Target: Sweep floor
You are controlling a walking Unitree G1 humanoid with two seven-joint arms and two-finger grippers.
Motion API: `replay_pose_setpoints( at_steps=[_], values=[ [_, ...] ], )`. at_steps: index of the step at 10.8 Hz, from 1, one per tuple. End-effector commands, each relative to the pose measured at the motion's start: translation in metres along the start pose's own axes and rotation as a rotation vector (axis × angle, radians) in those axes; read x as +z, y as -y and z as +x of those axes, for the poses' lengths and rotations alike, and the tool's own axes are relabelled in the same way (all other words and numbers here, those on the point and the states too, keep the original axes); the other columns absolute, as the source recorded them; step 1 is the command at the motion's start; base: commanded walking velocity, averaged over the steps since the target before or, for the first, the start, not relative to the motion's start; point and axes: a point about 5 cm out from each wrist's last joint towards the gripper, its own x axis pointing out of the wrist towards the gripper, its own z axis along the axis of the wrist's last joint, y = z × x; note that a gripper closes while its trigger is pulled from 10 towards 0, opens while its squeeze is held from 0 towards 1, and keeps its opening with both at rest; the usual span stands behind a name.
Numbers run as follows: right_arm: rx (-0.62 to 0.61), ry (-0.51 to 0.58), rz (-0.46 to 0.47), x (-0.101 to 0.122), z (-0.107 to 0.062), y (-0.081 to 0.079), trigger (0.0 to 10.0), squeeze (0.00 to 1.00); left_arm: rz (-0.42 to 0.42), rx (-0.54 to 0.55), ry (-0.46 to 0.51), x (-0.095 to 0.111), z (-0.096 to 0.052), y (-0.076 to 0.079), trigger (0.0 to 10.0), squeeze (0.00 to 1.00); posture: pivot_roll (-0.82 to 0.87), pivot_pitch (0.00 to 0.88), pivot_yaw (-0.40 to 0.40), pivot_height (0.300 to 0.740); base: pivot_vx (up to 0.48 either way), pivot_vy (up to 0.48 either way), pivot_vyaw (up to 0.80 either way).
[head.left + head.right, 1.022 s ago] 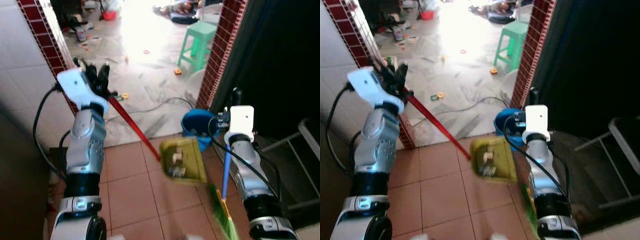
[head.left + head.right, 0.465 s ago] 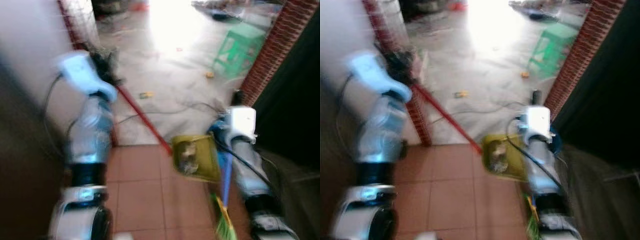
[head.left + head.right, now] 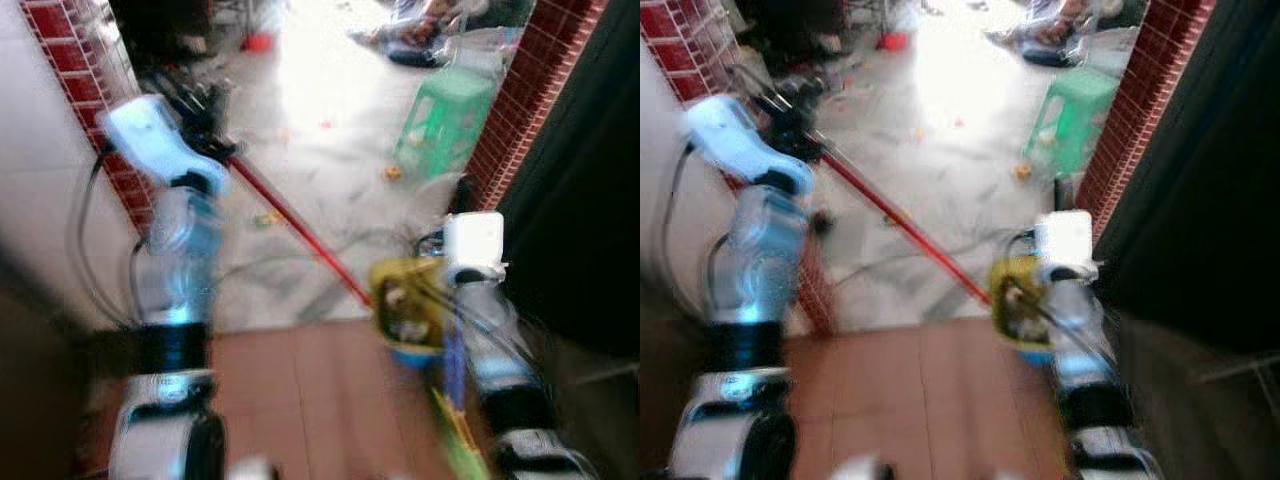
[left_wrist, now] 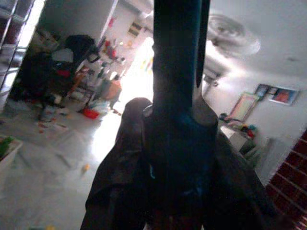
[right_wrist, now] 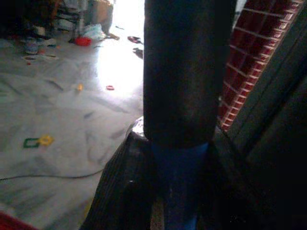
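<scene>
Shifted since the earlier frames: whole scene displaced and blurred by camera motion; dustpan (image 3: 408,312) now placed before the blue bucket (image 3: 415,352), which shows merely as a sliver under the pan's lower edge; arms held in much the same posture as before.

Left gripper (image 3: 205,108) raised at upper left beside the red brick wall edge (image 3: 75,60), fingers clamped on the top of the red dustpan handle (image 3: 300,240). Handle slanted down and to the right, ending at the yellow-green dustpan, hanging above the line where grey marble floor (image 3: 310,170) meets terracotta tile floor (image 3: 300,400). Small debris visible inside the pan.

Right gripper (image 3: 465,190) at centre right, next to the brick pillar (image 3: 510,120), fingers wrapped round the broom handle (image 5: 180,182): black grip above, blue shaft below in the right wrist view. Broom bristles (image 3: 462,445), green, trailing near the lower edge over the tiles.

Green plastic stool (image 3: 440,115) standing on the marble beyond, near the pillar. Scattered small litter on the marble.
</scene>
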Motion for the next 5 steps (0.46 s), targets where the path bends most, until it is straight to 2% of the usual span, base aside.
replay_pose_setpoints(
  at_steps=[1,5],
  values=[
    [-0.019,0.034,0.005,0.0085,0.0043,0.0071,10.0,0.00,0.004,-0.043,0.056,0.0120,0.0032,0.0125,10.0,0.00,-0.03,0.000,0.024,0.740,0.480,0.000,0.00],
    [-0.012,0.031,0.001,0.0072,0.0051,0.0064,10.0,0.00,0.006,-0.042,0.030,0.0073,-0.0008,0.0118,10.0,0.00,-0.03,0.000,0.020,0.740,0.454,0.000,0.00]
  ],
)
